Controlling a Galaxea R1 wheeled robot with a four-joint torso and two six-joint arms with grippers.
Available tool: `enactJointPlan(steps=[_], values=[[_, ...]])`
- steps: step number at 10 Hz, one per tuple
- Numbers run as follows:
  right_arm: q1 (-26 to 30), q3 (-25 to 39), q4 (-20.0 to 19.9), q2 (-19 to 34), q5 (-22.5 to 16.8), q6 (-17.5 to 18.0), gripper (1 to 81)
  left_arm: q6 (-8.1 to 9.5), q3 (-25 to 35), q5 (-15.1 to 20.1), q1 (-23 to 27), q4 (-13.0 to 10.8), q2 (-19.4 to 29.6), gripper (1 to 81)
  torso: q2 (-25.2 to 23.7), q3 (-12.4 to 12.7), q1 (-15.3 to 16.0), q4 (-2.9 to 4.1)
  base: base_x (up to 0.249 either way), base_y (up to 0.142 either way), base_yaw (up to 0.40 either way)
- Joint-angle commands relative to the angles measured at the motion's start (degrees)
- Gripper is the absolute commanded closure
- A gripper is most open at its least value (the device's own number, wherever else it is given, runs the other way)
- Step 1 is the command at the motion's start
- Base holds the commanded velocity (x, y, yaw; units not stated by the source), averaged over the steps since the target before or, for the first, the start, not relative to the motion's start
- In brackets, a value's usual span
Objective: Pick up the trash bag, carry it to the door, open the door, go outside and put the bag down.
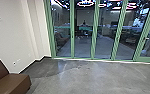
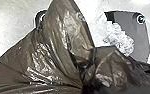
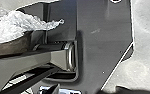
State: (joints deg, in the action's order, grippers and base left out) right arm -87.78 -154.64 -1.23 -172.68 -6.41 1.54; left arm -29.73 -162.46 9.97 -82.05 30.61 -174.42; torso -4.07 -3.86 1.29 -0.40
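A dark, glossy trash bag [image 2: 53, 57] fills much of the left wrist view, bunched and creased near the middle of that view. Crumpled whitish, clear plastic [image 2: 119, 40] shows beside the dark film. In the right wrist view the same sort of whitish plastic [image 3: 13, 25] lies over a brownish dark edge, near the robot's base plate. Ahead in the head view stands a row of glass door panels [image 1: 83, 32] in green frames, with a small handle [image 1: 146, 38] on the panel at the right.
A brown sofa [image 1: 11, 80] stands at the near left, against a white wall [image 1: 11, 32]. Grey polished floor [image 1: 86, 77] runs up to the glass. Behind the panels are furniture shapes and pinkish ring-shaped lights [image 1: 86, 3].
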Motion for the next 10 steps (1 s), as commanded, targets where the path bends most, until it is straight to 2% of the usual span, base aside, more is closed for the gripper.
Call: enactJointPlan(steps=[1, 10], values=[[2.7, 0.0, 0.4, -0.1, -3.4, 0.0, 1.0, 0.03, -0.3, 4.2, 3.3, 0.2, 0.3, 81.1, 0.0, 0.0, 0.0, 0.0, 0.0, 0.0, -0.341], [2.6, -0.7, 0.9, -0.4, -3.4, 0.0, 1.0, -0.06, -0.3, 4.2, 3.3, 0.1, 0.1, 81.1, 0.0, 0.0, 0.0, 0.0, 0.0, 0.0, -0.342]])
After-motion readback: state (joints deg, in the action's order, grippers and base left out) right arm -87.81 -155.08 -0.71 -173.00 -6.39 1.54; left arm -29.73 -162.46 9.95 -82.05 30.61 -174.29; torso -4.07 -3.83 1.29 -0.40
